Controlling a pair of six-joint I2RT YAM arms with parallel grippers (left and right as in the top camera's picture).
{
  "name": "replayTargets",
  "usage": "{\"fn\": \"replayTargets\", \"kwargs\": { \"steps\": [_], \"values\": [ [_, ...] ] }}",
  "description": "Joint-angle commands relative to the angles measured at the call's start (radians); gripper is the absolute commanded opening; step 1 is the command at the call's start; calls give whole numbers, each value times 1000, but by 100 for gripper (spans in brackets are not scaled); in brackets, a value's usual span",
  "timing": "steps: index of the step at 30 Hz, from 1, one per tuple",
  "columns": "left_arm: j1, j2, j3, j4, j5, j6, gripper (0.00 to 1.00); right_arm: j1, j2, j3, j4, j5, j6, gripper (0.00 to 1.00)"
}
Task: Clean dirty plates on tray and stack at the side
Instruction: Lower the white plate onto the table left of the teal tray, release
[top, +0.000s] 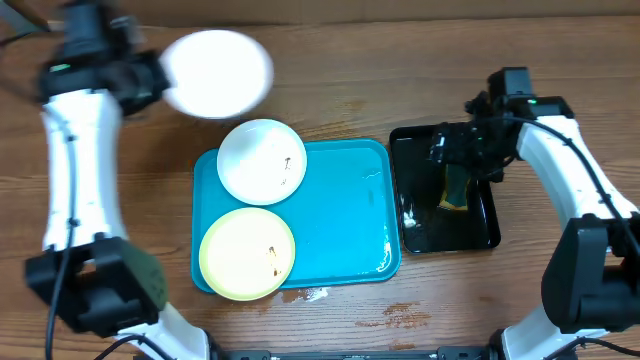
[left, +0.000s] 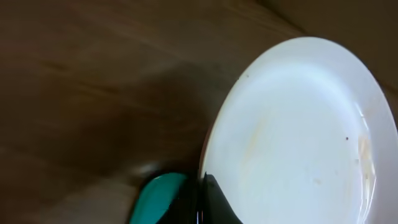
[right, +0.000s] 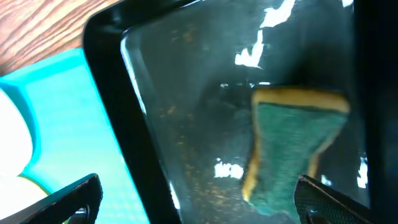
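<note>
- The left gripper (top: 150, 82) is clamped on the rim of a round flat white plastic plate (top: 215, 72) and holds it out over the brown wooden table (top: 400, 80) at the far left
- This plate sits just to the right of the gripper in the overhead view, beyond the far-left corner of the large turquoise-blue rectangular plastic tray (top: 345, 210) and clear of its rim
- In the left wrist view the same plate (left: 298, 137) fills the right half of the picture, and its edge runs into the dark fingers (left: 214, 202) at the bottom; faint pale streaks and a few tiny specks show on its face
- A second white plate (top: 262, 160) lies on the far-left part of the tray with small dark smudges near its right side
- A pale yellow plate (top: 247, 253) lies on the near-left part of the tray, just beside the second white plate, with a small dark mark right of its middle
- Both of these plates are well apart from either gripper
- The right gripper (top: 455, 160) hangs with its jaws spread wide over the small glossy black tray (top: 480, 235), which stands just right of the turquoise tray
- In the right wrist view a green and yellow sponge (right: 292, 143) lies on the wet black tray floor ahead of the right gripper (right: 202, 202), nearer its right fingertip, and neither finger touches it
</note>
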Motion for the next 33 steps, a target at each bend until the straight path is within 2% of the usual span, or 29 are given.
{"fn": "replayTargets", "kwargs": {
  "steps": [1,7,10,16,23,25,26,27,28,29,30,33],
  "values": [
    [142,-5,23,-47,34,-21,4,34,-19,-3,13,-5,6,100],
    [331,84,14,-116,-53,-9,4,76,-19,-3,27,-5,6,100],
    [371,169,7,-111,-53,19,4,78,-19,-3,27,-5,5,100],
    [376,351,7,-39,-53,105,4,78,-19,-3,27,-5,5,100],
    [376,402,8,68,-54,166,4,78,-19,-3,28,-5,1,100],
    [375,402,8,80,-59,196,7,78,-19,-3,28,-5,1,100],
    [375,402,8,87,-61,198,16,78,-19,-3,27,-5,1,100],
    [375,402,11,92,-46,197,45,78,-19,-3,27,-5,1,100],
    [375,402,18,93,-14,197,79,78,-19,-3,27,-5,1,100],
    [375,401,36,89,44,198,90,78,-19,-3,27,-5,1,100],
    [375,400,54,78,98,198,94,78,-19,-3,28,-5,1,100],
    [375,396,132,14,238,198,99,76,-19,-3,28,-5,1,100]
  ]
}}
